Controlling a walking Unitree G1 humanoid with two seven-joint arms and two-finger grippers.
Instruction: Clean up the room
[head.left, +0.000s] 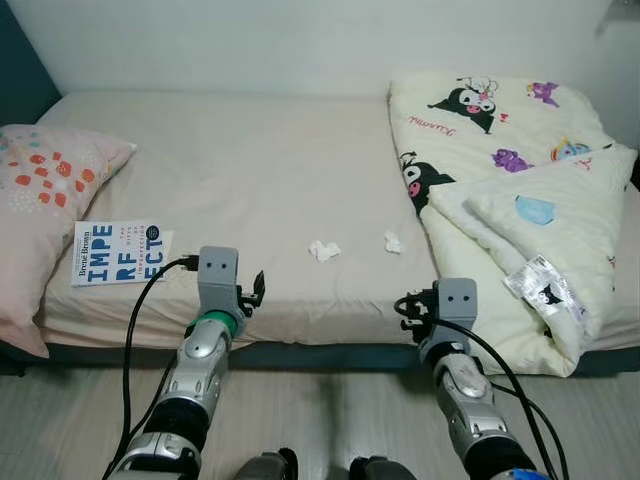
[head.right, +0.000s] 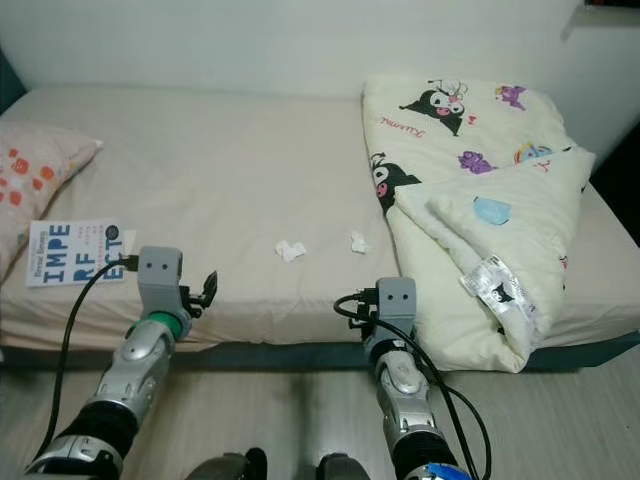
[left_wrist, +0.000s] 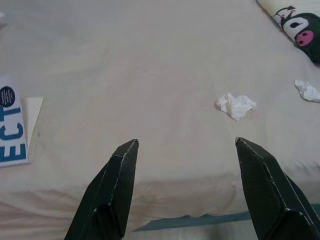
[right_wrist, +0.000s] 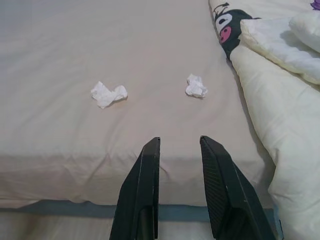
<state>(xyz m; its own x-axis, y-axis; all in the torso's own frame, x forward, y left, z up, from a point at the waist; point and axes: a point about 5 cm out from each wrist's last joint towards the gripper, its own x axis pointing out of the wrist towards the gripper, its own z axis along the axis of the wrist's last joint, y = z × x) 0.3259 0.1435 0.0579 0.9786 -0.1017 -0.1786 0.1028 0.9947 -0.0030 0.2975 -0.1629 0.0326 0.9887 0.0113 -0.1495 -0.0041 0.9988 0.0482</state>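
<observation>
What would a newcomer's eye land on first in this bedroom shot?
Probably the cream cartoon-print quilt heaped over the robot's right side of the beige-sheeted bed. Next, two crumpled white tissues lie mid-mattress near the front edge, and a white book with bold blue lettering lies beside the floral pillow on the left.

Both eye views look forward and down from the head at the bed (head.left: 270, 180). Each wrist view skims low over its near edge, sharing the two crumpled tissues.
</observation>
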